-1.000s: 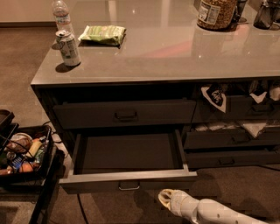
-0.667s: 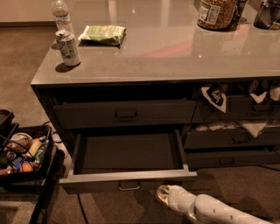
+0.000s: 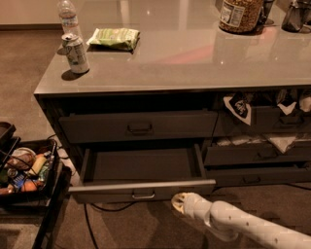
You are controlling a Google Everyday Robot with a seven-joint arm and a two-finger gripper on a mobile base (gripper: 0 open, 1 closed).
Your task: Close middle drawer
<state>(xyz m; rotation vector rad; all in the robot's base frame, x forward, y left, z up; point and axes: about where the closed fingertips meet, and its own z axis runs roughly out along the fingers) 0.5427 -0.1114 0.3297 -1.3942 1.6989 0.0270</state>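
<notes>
The middle drawer (image 3: 141, 168) in the left column of the dark-grey cabinet is pulled far out. Its plain grey inside is bare. Its flat front (image 3: 97, 193) faces me, with a small bail handle (image 3: 143, 195) at centre. My gripper (image 3: 178, 203), on the end of a white arm coming in from the lower right, sits low near the floor. It is just below and in front of the right end of the drawer front. It holds nothing that I can see.
The shut top drawer (image 3: 140, 127) is above the open one. A soda can (image 3: 77, 52), a water bottle (image 3: 68, 14), a green bag (image 3: 114, 38) and a jar (image 3: 238, 14) stand on the counter. Right-hand drawers (image 3: 257, 155) hang partly open. A black crate of items (image 3: 24, 172) is at the left.
My gripper has moved forward and a little left, closer to the right end of the open drawer's front. The drawer has moved partway in.
</notes>
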